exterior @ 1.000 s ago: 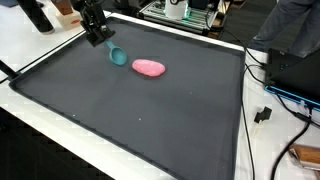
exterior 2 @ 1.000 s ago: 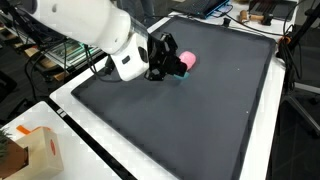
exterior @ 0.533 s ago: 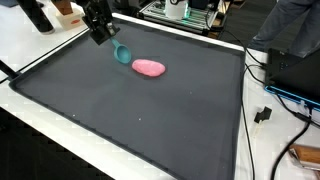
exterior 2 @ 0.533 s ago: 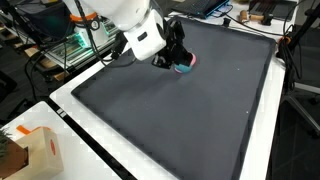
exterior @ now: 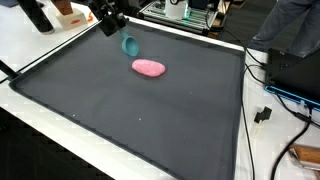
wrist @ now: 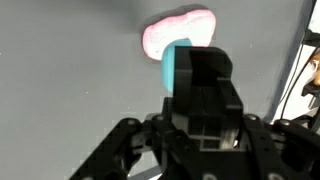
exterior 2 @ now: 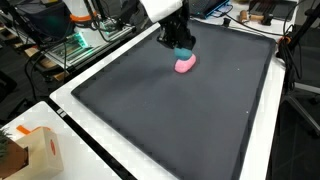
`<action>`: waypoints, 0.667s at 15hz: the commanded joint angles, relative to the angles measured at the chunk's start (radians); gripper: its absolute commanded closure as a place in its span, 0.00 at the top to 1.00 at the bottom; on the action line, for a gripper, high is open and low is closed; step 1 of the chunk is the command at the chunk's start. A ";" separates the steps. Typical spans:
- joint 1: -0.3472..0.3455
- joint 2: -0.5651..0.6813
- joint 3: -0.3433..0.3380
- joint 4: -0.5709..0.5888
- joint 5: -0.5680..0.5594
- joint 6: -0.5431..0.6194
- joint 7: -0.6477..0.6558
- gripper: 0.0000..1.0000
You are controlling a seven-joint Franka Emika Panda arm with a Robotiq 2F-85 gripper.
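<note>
Wrist view looks down along the tool (wrist: 188,68), whose fingers are closed on a teal scoop (wrist: 172,66). A pink lump (wrist: 180,28) lies on the dark bench (wrist: 60,70) just beyond the scoop. In both exterior views the arm reaches in over the bench's far side with the tool tilted downward. It holds the scoop near the pink lump, and the two are not touching. Print on the cardboard box (exterior 2: 30,150) at the bench's near corner is too small to read.
</note>
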 commanded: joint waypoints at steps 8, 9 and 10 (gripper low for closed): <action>0.088 -0.176 0.076 -0.145 -0.337 0.159 0.376 0.25; 0.095 -0.184 0.083 -0.151 -0.366 0.168 0.405 0.25; 0.103 -0.191 0.090 -0.160 -0.397 0.183 0.433 0.25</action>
